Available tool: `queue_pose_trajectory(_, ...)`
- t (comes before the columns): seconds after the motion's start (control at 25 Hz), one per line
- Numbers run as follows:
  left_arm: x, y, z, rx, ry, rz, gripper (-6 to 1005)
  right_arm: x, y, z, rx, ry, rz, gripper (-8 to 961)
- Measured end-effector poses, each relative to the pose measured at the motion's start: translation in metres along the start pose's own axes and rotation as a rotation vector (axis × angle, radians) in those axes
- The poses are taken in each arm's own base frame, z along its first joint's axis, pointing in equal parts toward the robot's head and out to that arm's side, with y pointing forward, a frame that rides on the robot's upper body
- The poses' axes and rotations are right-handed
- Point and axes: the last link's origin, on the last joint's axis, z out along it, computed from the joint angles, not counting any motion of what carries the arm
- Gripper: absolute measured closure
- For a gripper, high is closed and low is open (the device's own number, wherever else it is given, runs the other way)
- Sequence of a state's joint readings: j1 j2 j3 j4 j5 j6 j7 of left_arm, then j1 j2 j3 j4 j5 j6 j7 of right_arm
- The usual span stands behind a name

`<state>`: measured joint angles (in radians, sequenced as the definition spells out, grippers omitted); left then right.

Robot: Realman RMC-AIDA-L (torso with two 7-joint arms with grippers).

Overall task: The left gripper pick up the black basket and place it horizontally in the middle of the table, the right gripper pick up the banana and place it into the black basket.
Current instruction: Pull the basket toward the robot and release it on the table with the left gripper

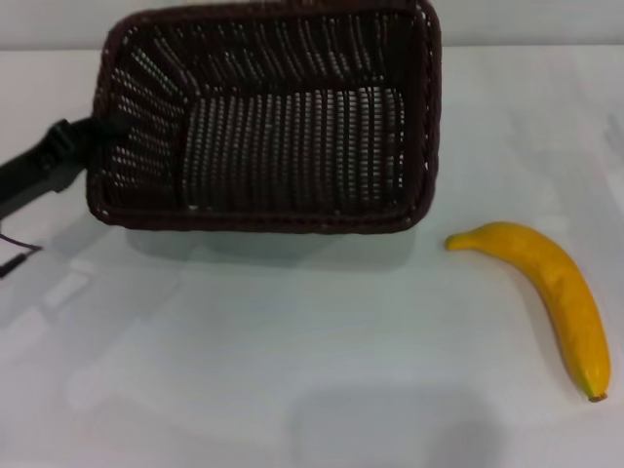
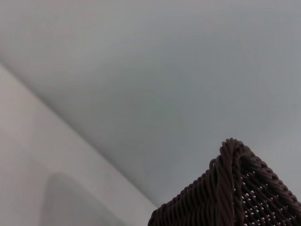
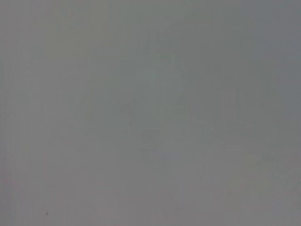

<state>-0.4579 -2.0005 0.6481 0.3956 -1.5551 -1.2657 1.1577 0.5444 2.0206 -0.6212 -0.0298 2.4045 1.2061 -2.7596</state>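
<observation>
I see my left gripper (image 1: 97, 132) clamped on the left rim of the black basket (image 1: 263, 117), which looks tipped up off the table (image 1: 292, 351). The banana (image 1: 546, 292) lies far right of those jaws. My right gripper is out of sight.

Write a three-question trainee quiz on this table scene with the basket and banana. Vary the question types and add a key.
1. True or false: the banana lies inside the black basket.
2. Which gripper is at the basket's rim in the head view? A) the left gripper B) the right gripper C) both
3. Fill in: the banana rests on the white ____, on the robot's right of the basket.

Key:
1. False. It lies on the table outside the basket, apart from it.
2. A. It meets the basket's left end; the right gripper shows in no view.
3. table
</observation>
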Motion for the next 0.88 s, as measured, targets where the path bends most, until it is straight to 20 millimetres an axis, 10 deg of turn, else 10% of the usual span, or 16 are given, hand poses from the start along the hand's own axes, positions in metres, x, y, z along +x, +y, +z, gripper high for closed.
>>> queue_pose_trajectory(0.88, -0.022, -0.008, 0.013, 0.067, -0.087, -0.061, 700, -0.003, -0.008, -0.003, 0.012, -0.011, -0.019, 95)
